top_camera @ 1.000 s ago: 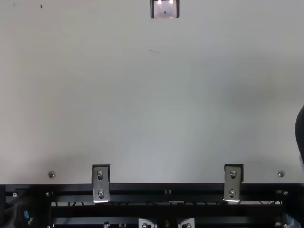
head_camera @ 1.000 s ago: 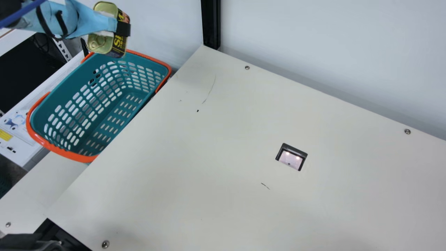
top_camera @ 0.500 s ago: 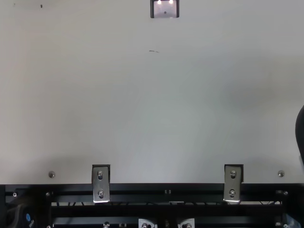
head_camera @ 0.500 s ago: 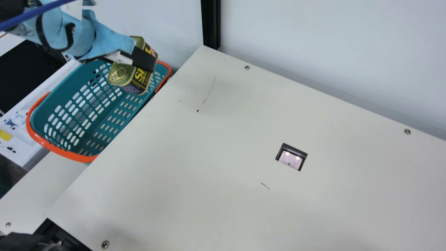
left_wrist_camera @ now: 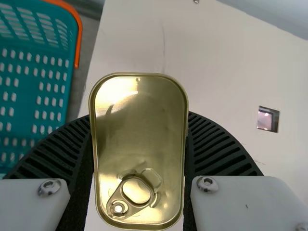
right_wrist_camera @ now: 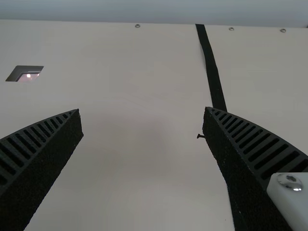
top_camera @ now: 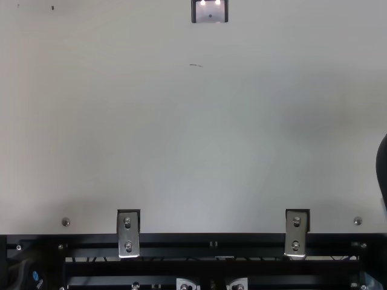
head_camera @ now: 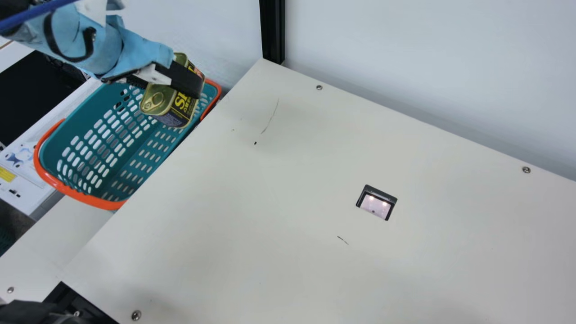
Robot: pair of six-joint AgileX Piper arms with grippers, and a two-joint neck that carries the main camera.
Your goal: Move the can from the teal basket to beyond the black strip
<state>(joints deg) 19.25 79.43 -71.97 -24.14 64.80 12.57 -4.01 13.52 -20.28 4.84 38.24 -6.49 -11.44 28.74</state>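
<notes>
The pale tabletop [head_camera: 315, 157] gives the can somewhere to land once out of the teal basket [head_camera: 103, 204] at its edge. The black strip [right_wrist_camera: 213, 77] crosses the right arm's side, so a handover seems likely; perhaps that is why the right claw [right_wrist_camera: 143, 118] is spread wide with nothing between its fingers. The left claw [left_wrist_camera: 139, 120] pinches the can [head_camera: 173, 110] by its long sides, probably for firm hold, and aloft, presumably to clear the rim.

Bright glare on the can [left_wrist_camera: 138, 149]
</notes>
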